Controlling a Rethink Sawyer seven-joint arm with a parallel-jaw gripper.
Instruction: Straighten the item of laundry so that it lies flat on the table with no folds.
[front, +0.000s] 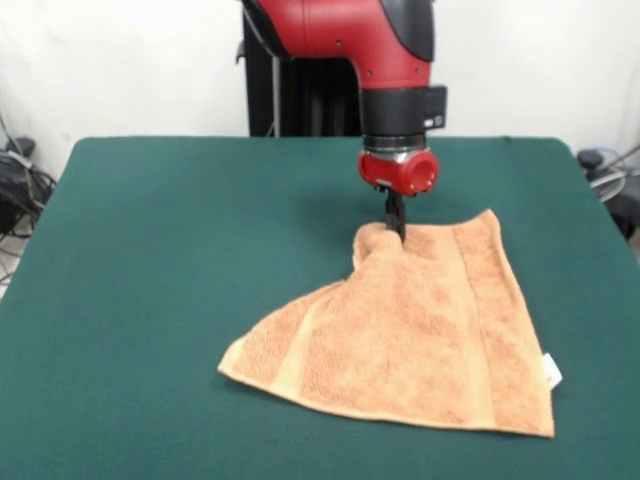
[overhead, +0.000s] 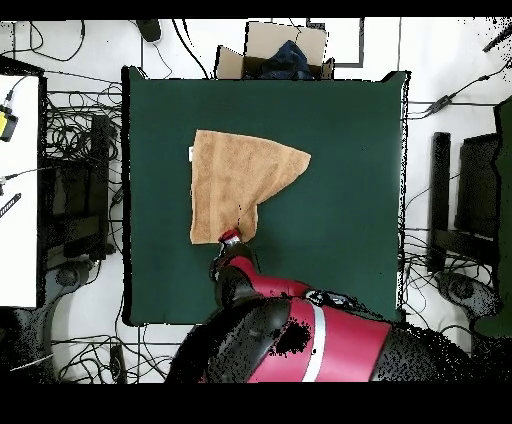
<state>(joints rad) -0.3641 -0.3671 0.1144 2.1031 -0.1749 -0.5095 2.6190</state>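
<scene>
My claw (front: 396, 222) hangs from the red wrist with its two thin black fingers drawn together on a pinch of cloth: the bunched far corner of the small orange-tan terry towel (front: 420, 330). The cloth rises into a small hump right at my fingertips, so I judge that I have hold of it, with the grip closed as far as the fabric allows.

Outward from there, the towel spreads toward the near edge of the wide dark green felt table (front: 150, 260), resting on it right of centre. It is not yet a rectangle. One long side with its woven border band runs clean down to a small white tag (front: 551, 372). The other side slants off to a point, which tells me a corner is still folded under or over along that diagonal.

I take this as the spreading step, with one corner in hand. The next move calls for drawing this corner away from the slanted side, low over the felt, so the doubled part opens out. I must not lift so high that the flat part drags along.

The front view shows the hump and my closed fingers. From above the arm covers my claw (overhead: 229, 237). That view does give the towel's outline (overhead: 235, 180) plainly: three square corners and one long taper, well inside the table's edges (overhead: 360, 250).
</scene>
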